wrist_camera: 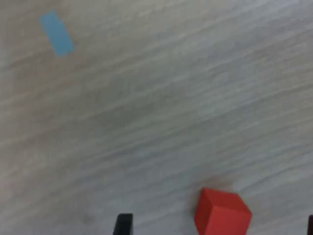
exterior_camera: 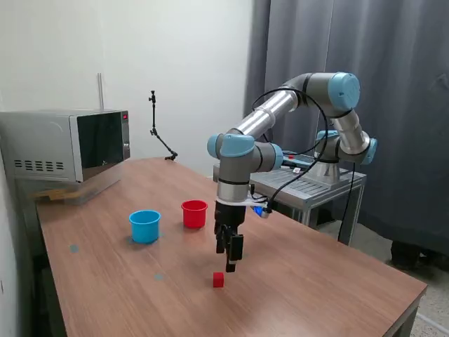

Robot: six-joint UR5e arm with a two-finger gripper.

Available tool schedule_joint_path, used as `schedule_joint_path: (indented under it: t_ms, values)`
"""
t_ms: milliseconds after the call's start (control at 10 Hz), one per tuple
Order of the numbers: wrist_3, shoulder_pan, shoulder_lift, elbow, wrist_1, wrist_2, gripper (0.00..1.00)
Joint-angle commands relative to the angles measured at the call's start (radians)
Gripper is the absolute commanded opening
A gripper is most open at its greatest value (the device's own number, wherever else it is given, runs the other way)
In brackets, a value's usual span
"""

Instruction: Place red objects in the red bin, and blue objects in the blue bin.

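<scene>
Beyond the gripper (exterior_camera: 229, 261), a white wall (exterior_camera: 175, 63) meets dark grey curtains (exterior_camera: 393, 70), with a microwave (exterior_camera: 66, 144) on the wooden table (exterior_camera: 316, 281).

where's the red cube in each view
Exterior view: the red cube lies on the table well in from its edges, just below the gripper.
Wrist view: the red cube lies on the wood between the dark fingertips.
Shared landmark: the gripper's fingertips beside the cube.

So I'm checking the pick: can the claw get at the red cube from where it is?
Probably yes: the open claw hangs just above the red cube, with nothing else near it on the table.
</scene>
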Motion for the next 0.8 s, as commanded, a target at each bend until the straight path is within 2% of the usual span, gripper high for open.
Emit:
schedule_joint_path:
  t_ms: [0,400,500,700]
  values:
    - [-0.096,-0.004,0.003,-0.015,-0.006,0.003,1.0]
    - [-0.121,-0.003,0.003,-0.022,-0.005,0.008,1.0]
    - [-0.121,-0.003,0.017,-0.028,-0.003,0.06,1.0]
    - [-0.113,0.0,0.026,-0.042,-0.002,0.062,1.0]
